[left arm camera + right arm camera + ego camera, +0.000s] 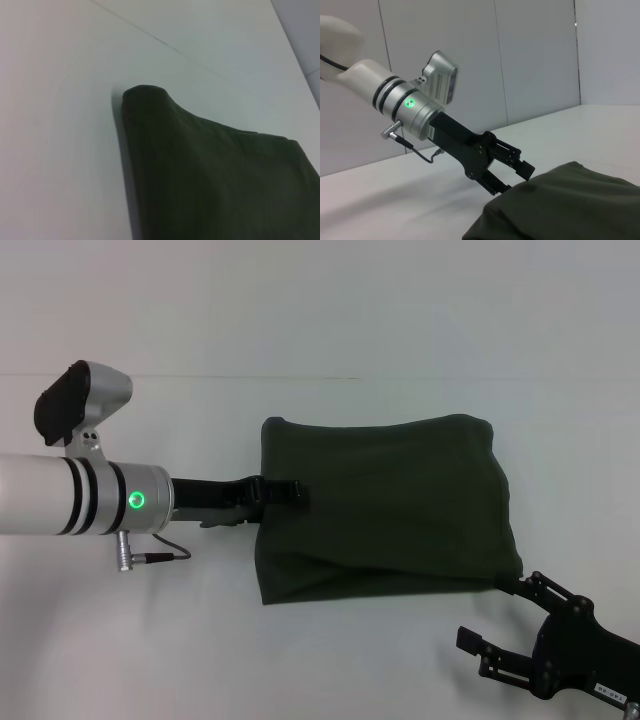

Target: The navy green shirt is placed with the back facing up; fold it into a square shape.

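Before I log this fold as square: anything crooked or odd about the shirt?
Yes. The navy green shirt isn't quite square: its near right corner flares outward, with a diagonal crease along the near edge. The left gripper is at its left edge.

The head view looks forward and down over the folded shirt [385, 505] on the worktop [320, 330]. The left wrist view sits low and close against the shirt's edge. The right wrist view looks low across the shirt at the left hand [512, 172], shared with the head view.
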You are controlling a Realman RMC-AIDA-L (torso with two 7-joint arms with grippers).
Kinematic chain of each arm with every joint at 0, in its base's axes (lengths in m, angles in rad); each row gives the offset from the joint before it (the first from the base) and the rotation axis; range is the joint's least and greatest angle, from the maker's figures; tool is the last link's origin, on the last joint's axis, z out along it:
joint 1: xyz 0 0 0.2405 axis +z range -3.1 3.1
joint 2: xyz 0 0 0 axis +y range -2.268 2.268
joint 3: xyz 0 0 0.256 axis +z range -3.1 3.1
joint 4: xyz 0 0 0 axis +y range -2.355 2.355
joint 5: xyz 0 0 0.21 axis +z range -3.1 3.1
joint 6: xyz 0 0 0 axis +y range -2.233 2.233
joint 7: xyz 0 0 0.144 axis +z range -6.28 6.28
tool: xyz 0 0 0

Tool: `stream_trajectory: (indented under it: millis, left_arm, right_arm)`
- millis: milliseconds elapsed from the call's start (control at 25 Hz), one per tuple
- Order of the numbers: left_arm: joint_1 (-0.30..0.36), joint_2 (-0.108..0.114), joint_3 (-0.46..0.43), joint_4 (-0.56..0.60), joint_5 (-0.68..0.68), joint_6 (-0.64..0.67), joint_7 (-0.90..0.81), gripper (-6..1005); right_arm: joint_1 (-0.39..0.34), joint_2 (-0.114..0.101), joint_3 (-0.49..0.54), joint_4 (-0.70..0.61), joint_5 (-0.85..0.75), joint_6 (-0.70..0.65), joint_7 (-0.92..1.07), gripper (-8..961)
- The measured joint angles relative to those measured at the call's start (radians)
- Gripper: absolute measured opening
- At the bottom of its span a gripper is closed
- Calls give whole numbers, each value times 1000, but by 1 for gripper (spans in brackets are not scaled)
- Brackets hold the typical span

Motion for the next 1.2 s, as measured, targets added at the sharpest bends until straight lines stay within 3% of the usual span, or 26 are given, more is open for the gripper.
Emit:
stream_trajectory:
  millis: [520,760,1200]
  left_arm:
    - [-7,-6,7,6,0,2,-3,887]
    - [-1,-1,18,10,1,-17,1,781]
    - [0,-6,32,3,3,-21,57,458]
  right_arm:
    - [3,2,0,0,0,0,1,945]
    - [4,3,2,0,0,-1,1,945]
    - [8,3,5,0,0,-3,1,945]
